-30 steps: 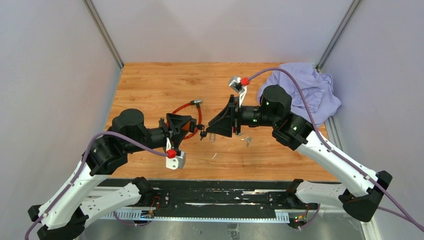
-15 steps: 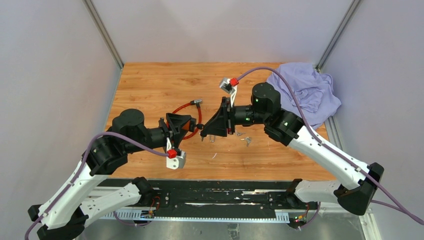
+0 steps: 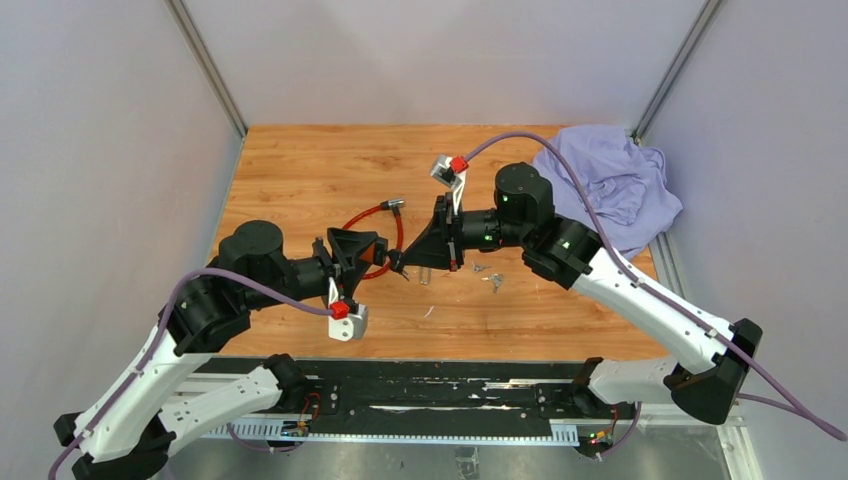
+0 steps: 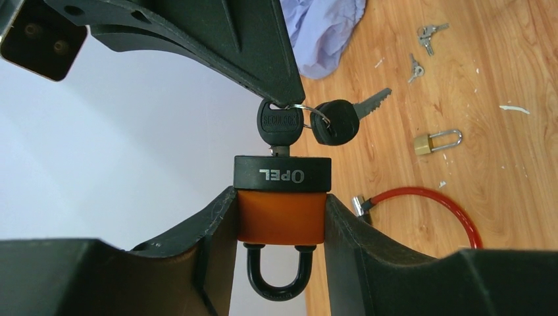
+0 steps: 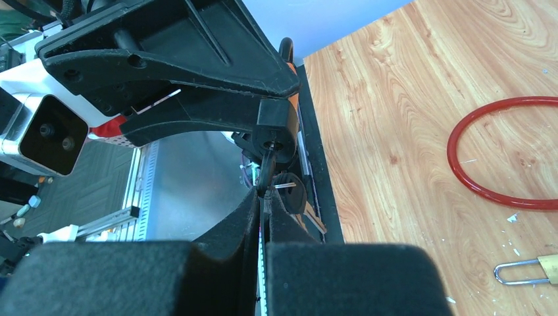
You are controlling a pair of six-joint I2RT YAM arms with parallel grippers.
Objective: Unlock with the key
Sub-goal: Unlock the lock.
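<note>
My left pincer (image 4: 281,212) stands part-way apart, clamped on the orange body of the padlock (image 4: 281,174), which it holds up off the worktop (image 3: 300,170) between the two arms. My right pincer (image 5: 264,197) is pinched tight on the head of the key (image 4: 279,122), whose blade sits in the padlock's keyway.

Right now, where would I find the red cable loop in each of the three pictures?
Top external: the red cable loop sits near the centre of the picture, partly hidden.
Left wrist: lower right.
Right wrist: right edge, cut off by the frame.
Shared landmark: the small brass padlock lying close to it.
</note>
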